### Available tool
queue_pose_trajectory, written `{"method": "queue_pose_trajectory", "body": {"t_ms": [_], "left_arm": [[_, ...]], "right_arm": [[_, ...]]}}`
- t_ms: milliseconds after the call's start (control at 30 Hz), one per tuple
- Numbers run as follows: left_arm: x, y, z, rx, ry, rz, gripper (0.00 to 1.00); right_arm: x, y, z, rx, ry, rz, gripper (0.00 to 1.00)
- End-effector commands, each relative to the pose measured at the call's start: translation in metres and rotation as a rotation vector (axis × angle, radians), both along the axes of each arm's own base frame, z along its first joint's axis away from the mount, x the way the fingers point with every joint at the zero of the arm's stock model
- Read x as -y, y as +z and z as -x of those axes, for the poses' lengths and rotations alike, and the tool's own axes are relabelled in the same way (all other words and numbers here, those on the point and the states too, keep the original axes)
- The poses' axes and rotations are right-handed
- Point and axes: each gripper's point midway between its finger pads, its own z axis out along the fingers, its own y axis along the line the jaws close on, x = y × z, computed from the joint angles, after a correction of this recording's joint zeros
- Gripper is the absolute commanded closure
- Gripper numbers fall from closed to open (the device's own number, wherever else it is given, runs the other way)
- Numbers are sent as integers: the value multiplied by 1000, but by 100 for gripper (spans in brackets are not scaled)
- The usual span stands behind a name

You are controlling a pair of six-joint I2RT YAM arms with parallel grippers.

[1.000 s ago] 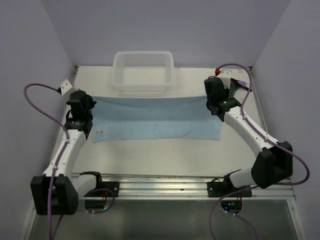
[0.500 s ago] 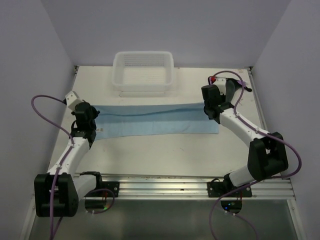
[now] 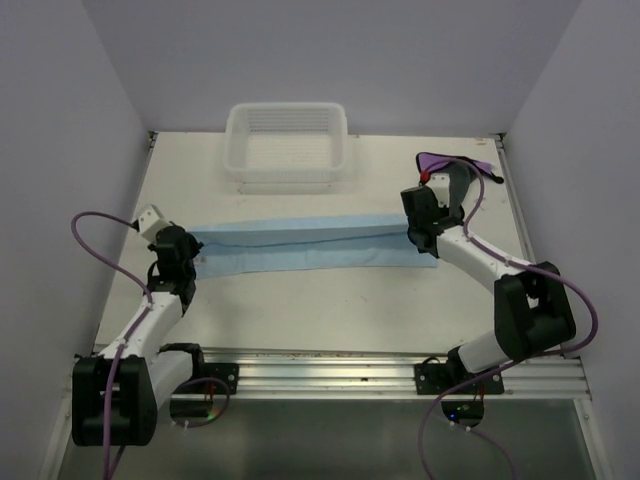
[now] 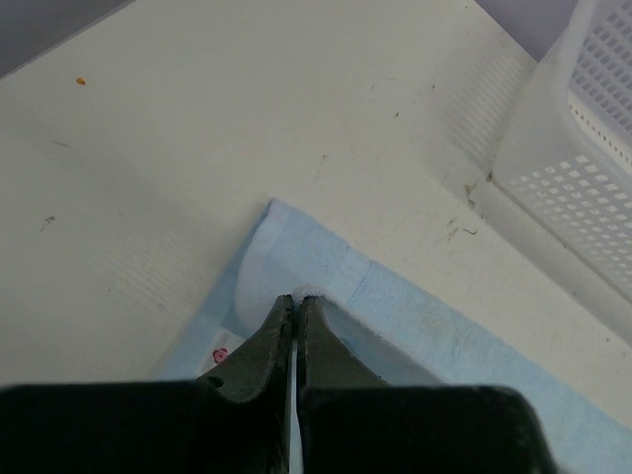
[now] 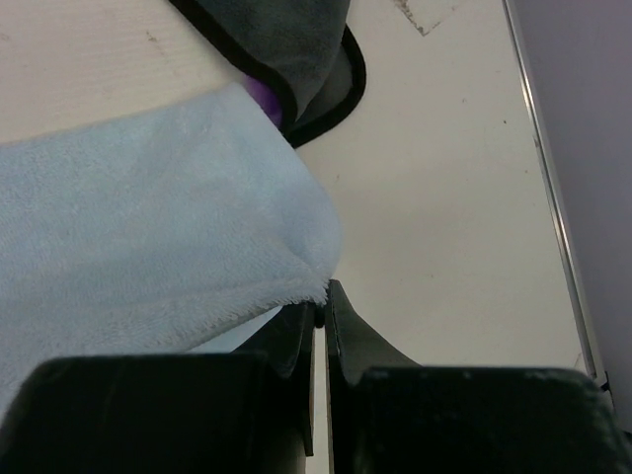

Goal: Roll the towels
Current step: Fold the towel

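Pale lavender walls (image 3: 330, 50) close in a cream-white table (image 3: 300, 310), with a white perforated plastic basket (image 3: 286, 172) standing at its far edge.

From its base at the near left, the left arm (image 3: 150, 315) slants up and slightly right, its wrist low over the table. The left claw (image 3: 190, 250) points toward the far left of the table. In the left wrist view the left claw (image 4: 296, 299) has its black fingers pressed together on a raised fold at the left end of the light blue cloth towel (image 4: 425, 326).

The right arm (image 3: 480, 260) rises from its near-right base to a dark elbow, then its forearm runs up and left. The right claw (image 3: 418, 237) is at the towel's right end. Seen from the right wrist, the right claw (image 5: 322, 296) pinches the fluffy corner of the light blue cloth towel (image 5: 148, 227), jaws nearly touching.

That light blue cloth towel (image 3: 300, 245) lies as a long narrow strip stretched between the two claws, near the basket but apart from it, with a crease running along its length.

Behind the right wrist, by the far right corner, lies the purple cloth towel with a dark grey side (image 3: 455, 165). In the right wrist view its grey face and black border (image 5: 286, 39) sit just beyond the blue corner.

A small white tag with a pink-red mark (image 4: 219, 354) sits on the blue towel's left end, and its writing is too small to read.
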Motion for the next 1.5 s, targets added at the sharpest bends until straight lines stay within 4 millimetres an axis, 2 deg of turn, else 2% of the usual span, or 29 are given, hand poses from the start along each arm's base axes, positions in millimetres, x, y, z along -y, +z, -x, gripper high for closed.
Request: {"method": "queue_pose_trajectory", "body": {"t_ms": [0,267,567,733,967,1100,1167,1300,1467], "left_arm": [[-10,12,-2,74,51,-11,100],[-9,-5,7,50,50,-9,100],[-10,-16,16,24,57,-4,99],[-9,-19,20,16,61,6,89],[-5,-14,23,34,40,19,78],[-2,-9,28,62,23,18,74],[-2,-9,29,63,18,19,65],[-2,-8,34,58,26,21,57],[-2,-1,35,71,31,30,56]], "right_arm": [[7,-10,2,8,-43,-2,100],[6,-35,19,-44,-47,-29,100],[5,-36,24,-69,-47,-42,100],[3,-35,29,-61,-47,-69,95],[3,-31,38,-39,-45,-102,89],[2,-31,42,-46,-40,-112,80],[2,-31,44,-54,-34,-116,78],[3,-27,47,-45,-34,-121,77],[5,-20,52,-36,-30,-123,72]]}}
